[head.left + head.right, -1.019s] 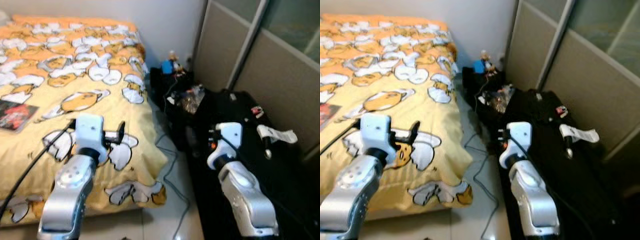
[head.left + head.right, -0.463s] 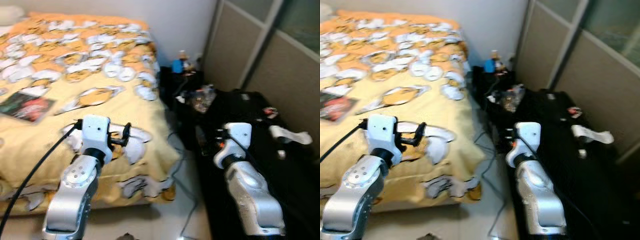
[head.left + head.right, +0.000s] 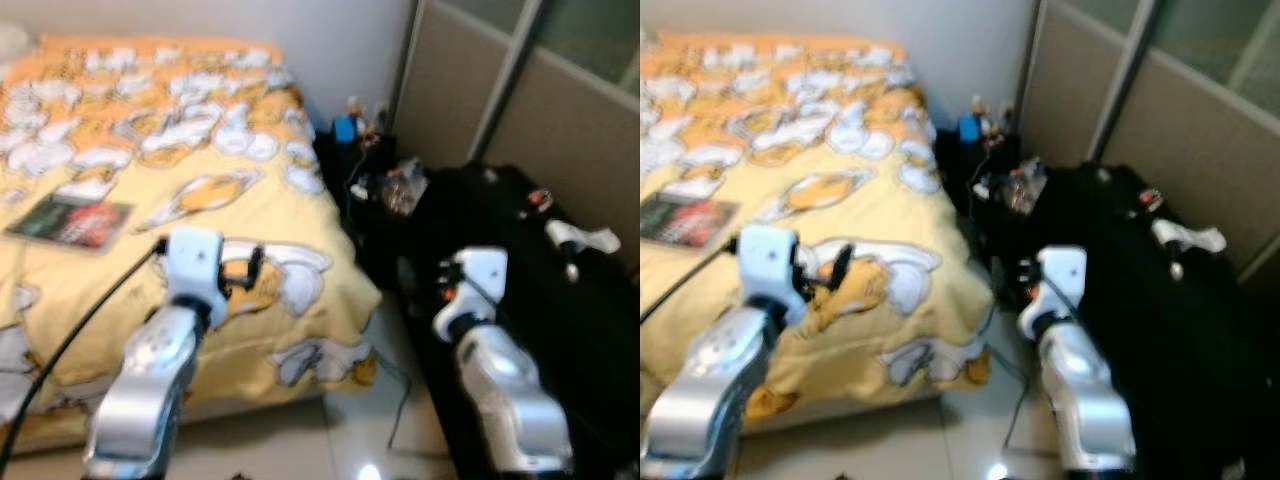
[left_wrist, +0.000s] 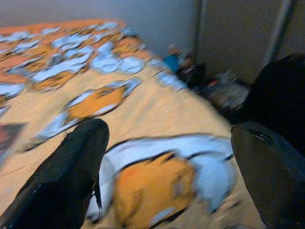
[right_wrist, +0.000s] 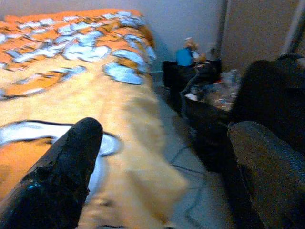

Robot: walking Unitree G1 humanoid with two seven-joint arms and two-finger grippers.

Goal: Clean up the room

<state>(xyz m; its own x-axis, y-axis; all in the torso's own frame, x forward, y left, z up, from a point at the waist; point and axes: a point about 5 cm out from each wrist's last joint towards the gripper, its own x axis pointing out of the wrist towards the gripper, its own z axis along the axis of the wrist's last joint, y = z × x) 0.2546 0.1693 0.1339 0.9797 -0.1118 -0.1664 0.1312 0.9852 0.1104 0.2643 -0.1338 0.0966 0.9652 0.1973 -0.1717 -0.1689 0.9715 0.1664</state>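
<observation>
While over rumpled cartoon-print bedspread, both jaws agape, empty.

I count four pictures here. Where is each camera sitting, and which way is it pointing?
Left eye: on the head, looking down at the bed; both silver arms show.
Right eye: beside it, same scene, with the book.
Left wrist: looks along the open left gripper over the bed.
Right wrist: looks along the open right gripper at bed edge and floor.
All share the bed.
</observation>
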